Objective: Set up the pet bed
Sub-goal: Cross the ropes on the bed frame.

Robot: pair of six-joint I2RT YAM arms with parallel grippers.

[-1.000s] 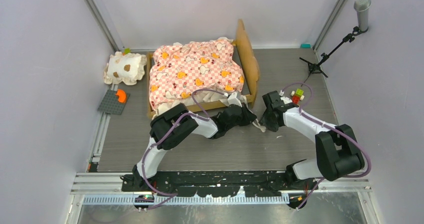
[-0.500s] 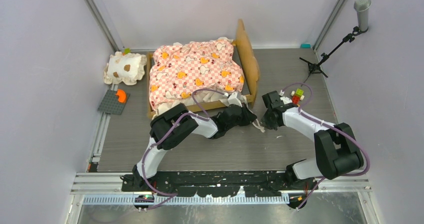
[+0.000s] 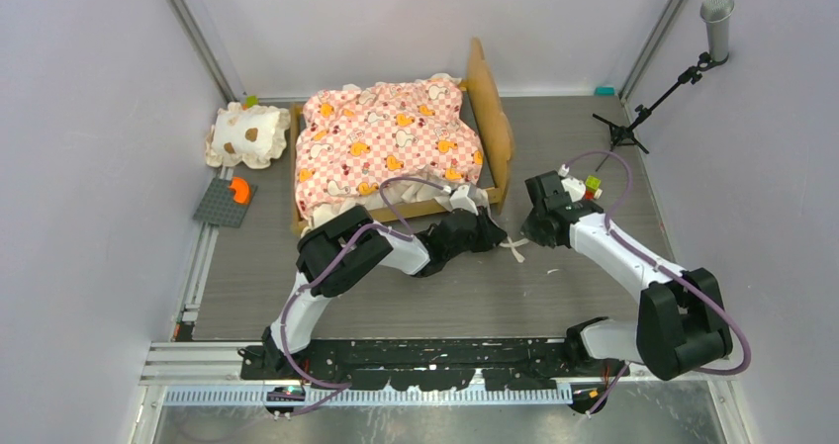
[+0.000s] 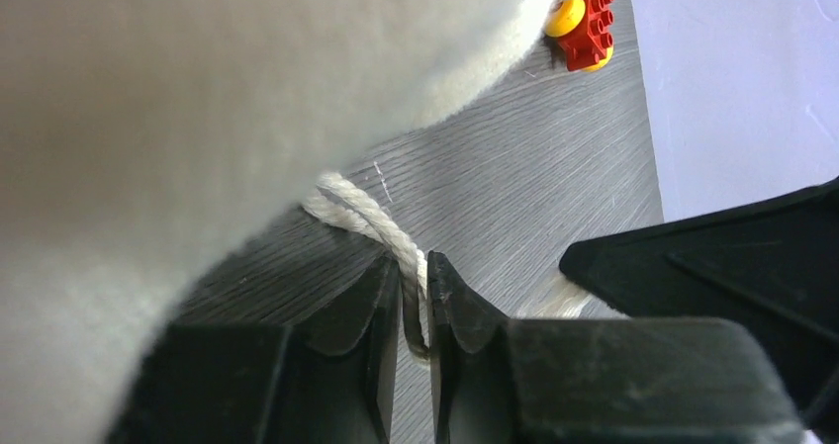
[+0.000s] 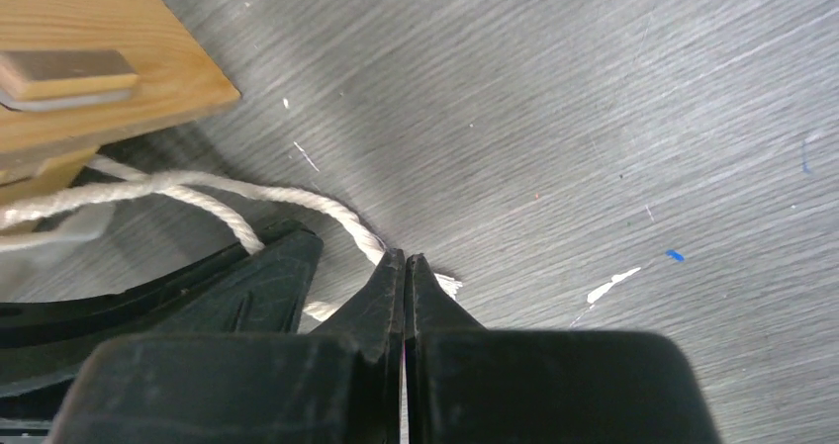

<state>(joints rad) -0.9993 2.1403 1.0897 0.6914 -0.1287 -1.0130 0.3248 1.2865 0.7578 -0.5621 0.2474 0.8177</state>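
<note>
- We are seeing the pet bed (image 3: 396, 142) sitting toward the far edge of the tabletop (image 3: 396, 296), about midway along it, with its wooden headboard (image 3: 492, 118) standing on the side nearer the right edge.
- The pink checkered mattress (image 3: 381, 128) is lying rumpled over the frame, its cream ruffle spilling over the near side.
- The left tool (image 4: 414, 276) is reaching in at the bed's near right corner. Its fingers are slightly open, with a white cord (image 4: 371, 217) in the narrow gap between them.
- The right tool (image 5: 406, 261) is resting low over the tabletop just right of that corner. Its fingers are pressed together, with the cord's frayed end passing through the tips.
- From above, we are seeing the two tools close together, with the cord lying between them.
- A cream pillow (image 3: 247, 135) with brown spots is lying by the far left corner, just beside the bed.
- A grey plate (image 3: 226, 202) carrying an orange piece is sitting near the left edge.
- Small toy bricks (image 3: 591, 185) are sitting beside the right arm.
</note>
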